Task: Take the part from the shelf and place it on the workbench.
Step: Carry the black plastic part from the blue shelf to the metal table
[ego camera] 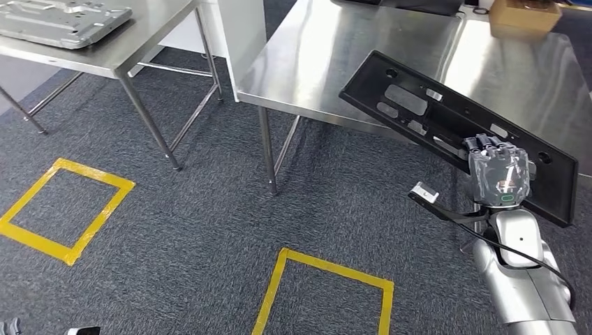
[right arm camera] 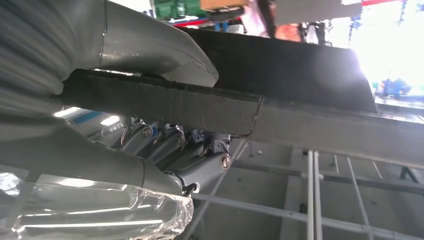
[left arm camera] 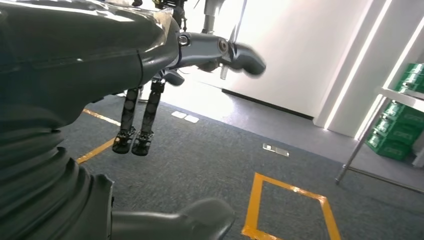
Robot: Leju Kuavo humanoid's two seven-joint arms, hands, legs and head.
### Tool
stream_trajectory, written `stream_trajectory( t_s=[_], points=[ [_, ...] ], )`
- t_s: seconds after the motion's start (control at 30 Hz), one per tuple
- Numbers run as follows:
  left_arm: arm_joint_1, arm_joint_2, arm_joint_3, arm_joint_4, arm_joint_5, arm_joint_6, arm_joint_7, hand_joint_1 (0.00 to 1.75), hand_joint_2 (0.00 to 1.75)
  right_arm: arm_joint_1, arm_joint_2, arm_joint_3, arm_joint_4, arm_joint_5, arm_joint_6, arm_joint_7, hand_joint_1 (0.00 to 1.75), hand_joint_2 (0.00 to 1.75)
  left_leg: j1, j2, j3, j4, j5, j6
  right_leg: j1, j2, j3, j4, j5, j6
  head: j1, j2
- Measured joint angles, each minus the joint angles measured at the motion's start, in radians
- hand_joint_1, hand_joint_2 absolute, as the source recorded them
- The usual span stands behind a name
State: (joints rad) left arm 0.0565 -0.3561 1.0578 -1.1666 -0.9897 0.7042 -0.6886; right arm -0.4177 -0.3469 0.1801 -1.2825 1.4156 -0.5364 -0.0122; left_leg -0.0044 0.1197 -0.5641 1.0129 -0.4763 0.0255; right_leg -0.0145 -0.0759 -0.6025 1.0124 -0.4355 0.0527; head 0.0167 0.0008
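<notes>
My right hand (ego camera: 497, 173) grips a long black plastic panel (ego camera: 419, 105) with several slots and holes, holding it tilted in the air over the near edge of the steel workbench (ego camera: 335, 56). In the right wrist view the panel's dark edge (right arm camera: 210, 107) runs between the thick thumb (right arm camera: 155, 47) and the fingers (right arm camera: 170, 145). My left hand (left arm camera: 165, 55) hangs low above the carpet, its fingers (left arm camera: 135, 125) spread apart and holding nothing.
A second steel table (ego camera: 119, 49) at the far left carries a grey metal plate (ego camera: 63, 21). A cardboard box (ego camera: 523, 12) sits at the workbench's far right. Yellow tape squares (ego camera: 63, 209) (ego camera: 328, 293) mark the dark carpet. Green crates (left arm camera: 400, 130) stand on the floor.
</notes>
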Motion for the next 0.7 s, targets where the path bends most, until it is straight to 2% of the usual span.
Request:
stream_trajectory(
  t_s=[0.03,0.07,0.1,0.17,0.2,0.23,0.27,0.3,0.33,0.4,0.43,0.47,0.53,0.57,0.6,0.63,0.67,0.7],
  points=[
    [-0.001,0.000,0.000,-0.001,-0.002,0.000,0.000,0.00,1.75,0.003,0.000,-0.002,-0.002,0.001,0.000,0.000,1.75,1.75,0.001,0.009,0.002,0.000,-0.003,-0.004,-0.005,0.015,-0.001,0.000,0.003,-0.009,-0.001,0.000],
    [-0.002,0.000,0.001,-0.001,-0.005,0.000,0.000,0.00,1.75,0.006,-0.001,-0.004,-0.005,0.002,0.000,0.000,1.75,1.75,0.005,0.002,0.001,0.007,-0.011,-0.009,-0.009,0.028,-0.002,-0.001,0.005,-0.015,-0.002,0.000],
    [-0.003,0.000,0.002,-0.002,-0.007,0.000,0.000,0.00,1.75,0.007,-0.001,-0.006,-0.008,0.004,0.000,0.000,1.75,1.75,0.009,-0.020,-0.006,0.030,-0.031,-0.014,-0.013,0.040,-0.002,-0.003,0.008,-0.023,-0.003,0.000],
    [-0.002,0.000,0.008,-0.003,-0.011,0.000,0.000,0.00,1.75,0.010,0.001,-0.010,-0.014,0.007,0.000,0.000,1.75,1.75,0.016,-0.086,-0.053,0.144,-0.099,-0.022,-0.015,0.065,-0.003,-0.003,0.012,-0.037,-0.006,0.000],
    [-0.001,0.000,0.012,-0.003,-0.013,0.000,0.000,0.00,1.75,0.013,0.002,-0.010,-0.014,0.010,0.000,-0.001,1.75,1.75,0.017,-0.108,-0.086,0.217,-0.133,-0.023,-0.013,0.078,-0.004,-0.003,0.013,-0.043,-0.007,0.000],
    [0.000,0.000,0.017,-0.003,-0.014,0.000,0.000,0.00,1.75,0.017,0.004,-0.010,-0.015,0.013,0.001,-0.002,1.75,1.75,0.017,-0.117,-0.114,0.275,-0.154,-0.024,-0.011,0.092,-0.005,-0.003,0.014,-0.045,-0.008,0.000],
    [0.000,0.000,0.021,-0.003,-0.017,0.000,0.000,0.00,1.75,0.023,0.006,-0.010,-0.015,0.016,0.001,-0.003,1.75,1.75,0.016,-0.121,-0.127,0.298,-0.153,-0.022,-0.009,0.107,-0.006,-0.003,0.015,-0.045,-0.008,0.000],
    [-0.001,0.000,0.026,-0.003,-0.021,0.000,0.000,0.00,1.75,0.028,0.006,-0.010,-0.015,0.020,0.001,-0.004,1.75,1.75,0.016,-0.124,-0.120,0.280,-0.133,-0.019,-0.007,0.122,-0.006,-0.002,0.016,-0.046,-0.008,0.000],
    [-0.002,0.000,0.030,-0.003,-0.024,0.000,0.000,0.00,1.75,0.032,0.007,-0.010,-0.015,0.023,0.001,-0.004,1.75,1.75,0.016,-0.130,-0.095,0.225,-0.098,-0.015,-0.006,0.136,-0.005,-0.002,0.017,-0.046,-0.008,0.000],
    [-0.003,0.000,0.038,-0.004,-0.028,0.000,0.000,0.00,1.75,0.037,0.010,-0.011,-0.015,0.027,0.001,-0.005,1.75,1.75,0.017,-0.173,-0.028,0.083,-0.032,-0.003,-0.004,0.163,-0.007,-0.001,0.020,-0.043,-0.007,0.000],
    [-0.003,0.000,0.041,-0.005,-0.029,0.000,0.000,0.00,1.75,0.038,0.011,-0.011,-0.015,0.027,0.001,-0.005,1.75,1.75,0.017,-0.190,-0.005,0.036,-0.017,0.001,-0.004,0.174,-0.009,-0.001,0.023,-0.039,-0.007,0.000],
    [-0.004,0.000,0.043,-0.006,-0.029,0.000,0.000,0.00,1.75,0.040,0.012,-0.011,-0.015,0.027,0.001,-0.005,1.75,1.75,0.015,-0.200,0.005,0.014,-0.013,0.004,-0.004,0.185,-0.012,-0.001,0.025,-0.035,-0.007,0.000],
    [-0.006,0.000,0.046,-0.009,-0.030,0.000,0.000,0.00,1.75,0.045,0.012,-0.013,-0.016,0.028,0.000,-0.005,1.75,1.75,0.010,-0.179,0.009,0.005,-0.009,0.012,-0.001,0.207,-0.021,-0.006,0.032,-0.021,-0.007,0.000],
    [-0.007,-0.001,0.046,-0.011,-0.030,0.000,0.000,0.00,1.75,0.048,0.011,-0.015,-0.016,0.029,0.000,-0.005,1.75,1.75,0.010,-0.167,0.011,-0.003,-0.003,0.018,-0.001,0.201,-0.028,-0.004,0.032,-0.015,-0.007,0.000],
    [-0.008,-0.001,0.046,-0.012,-0.030,0.000,0.000,0.00,1.75,0.049,0.010,-0.018,-0.017,0.029,0.000,-0.006,1.75,1.75,0.011,-0.155,0.013,-0.012,0.004,0.025,0.002,0.182,-0.040,0.013,0.022,-0.014,-0.005,0.000],
    [-0.007,-0.002,0.047,-0.014,-0.030,0.000,0.000,0.00,1.75,0.048,0.010,-0.021,-0.017,0.028,0.000,-0.006,1.75,1.75,0.014,-0.141,0.014,-0.020,0.010,0.030,0.005,0.154,-0.060,0.050,0.002,-0.015,-0.001,0.000],
    [-0.007,-0.003,0.047,-0.015,-0.030,0.000,0.000,0.00,1.75,0.047,0.010,-0.022,-0.017,0.028,0.000,-0.006,1.75,1.75,0.014,-0.129,0.014,-0.023,0.013,0.033,0.004,0.122,-0.086,0.107,-0.026,-0.019,0.002,0.000],
    [-0.005,-0.003,0.047,-0.016,-0.029,0.000,0.000,0.00,1.75,0.047,0.012,-0.023,-0.017,0.029,0.000,-0.006,1.75,1.75,0.013,-0.117,0.013,-0.024,0.014,0.035,0.004,0.103,-0.118,0.178,-0.057,-0.020,0.005,0.000]
  ],
)
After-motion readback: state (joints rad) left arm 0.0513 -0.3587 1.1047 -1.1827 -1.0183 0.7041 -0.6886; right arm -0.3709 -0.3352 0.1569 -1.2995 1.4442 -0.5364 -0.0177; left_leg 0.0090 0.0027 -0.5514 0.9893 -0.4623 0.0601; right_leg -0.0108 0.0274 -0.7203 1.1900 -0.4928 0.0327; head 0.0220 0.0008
